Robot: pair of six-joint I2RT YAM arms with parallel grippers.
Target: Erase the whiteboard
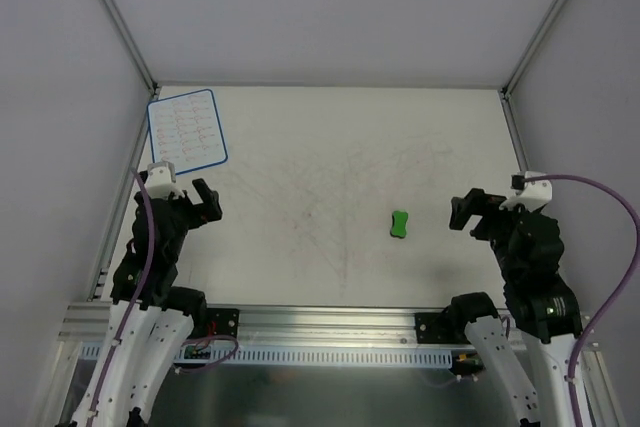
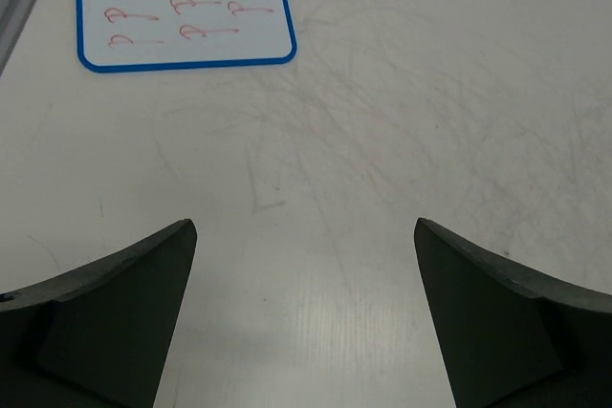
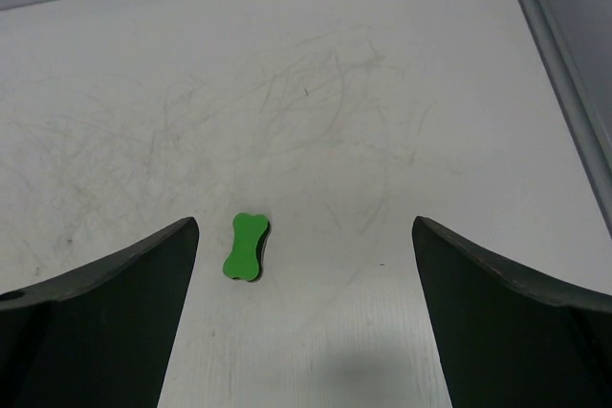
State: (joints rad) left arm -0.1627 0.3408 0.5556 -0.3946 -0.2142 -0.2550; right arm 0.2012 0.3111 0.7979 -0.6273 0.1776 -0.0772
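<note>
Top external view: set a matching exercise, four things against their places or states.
1 whiteboard
2 eraser
3 left claw
4 right claw

A green, right of centre
B open, beside the eraser
C far left corner, red marks
D open, close to the whiteboard

Pairs: 1-C, 2-A, 3-D, 4-B

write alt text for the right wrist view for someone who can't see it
A small green bone-shaped eraser lies flat on the scuffed off-white table, ahead of the right tool, whose two dark fingers stand wide open and hold nothing. A metal rail edges the table at the picture's right.
</note>
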